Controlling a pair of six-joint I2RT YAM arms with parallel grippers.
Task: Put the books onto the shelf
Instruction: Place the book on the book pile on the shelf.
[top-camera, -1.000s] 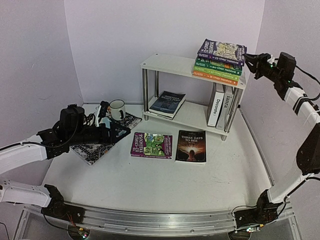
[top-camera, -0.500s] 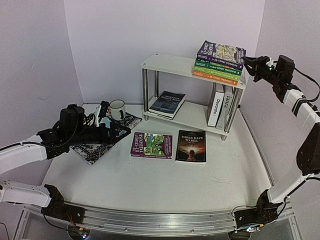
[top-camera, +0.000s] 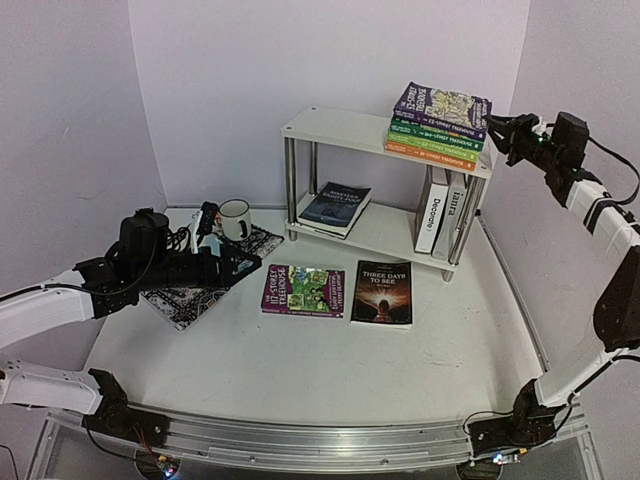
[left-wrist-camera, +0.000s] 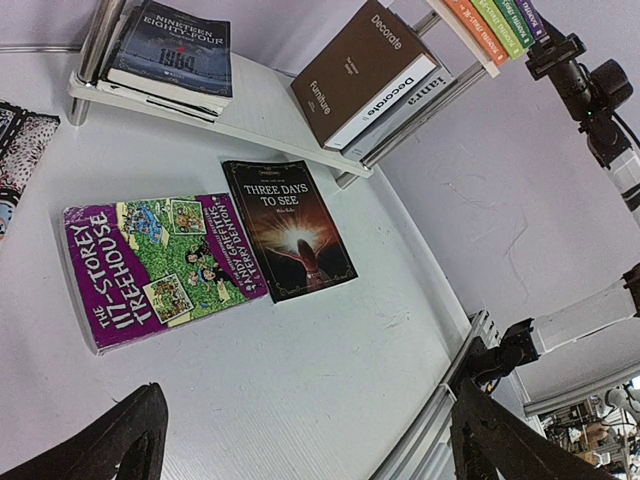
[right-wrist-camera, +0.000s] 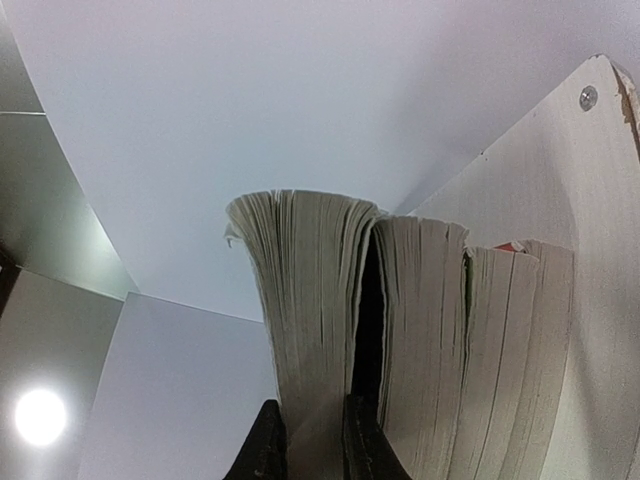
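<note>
On the top board of the white shelf lies a stack of books, green and orange under a purple top book. My right gripper is shut on that top book's page edge; in the right wrist view the right gripper pinches those pages. The lower board holds a dark book lying flat and two white upright books. A purple treehouse book and a black book lie flat on the table. My left gripper hovers open left of them, holding nothing.
A white mug stands on a dark patterned placemat under my left arm. Walls close in behind and on both sides. A metal rail runs along the table's near edge.
My right wrist has shifted very slightly, still gripping the purple top book. The left arm and the books on the table have not moved.
</note>
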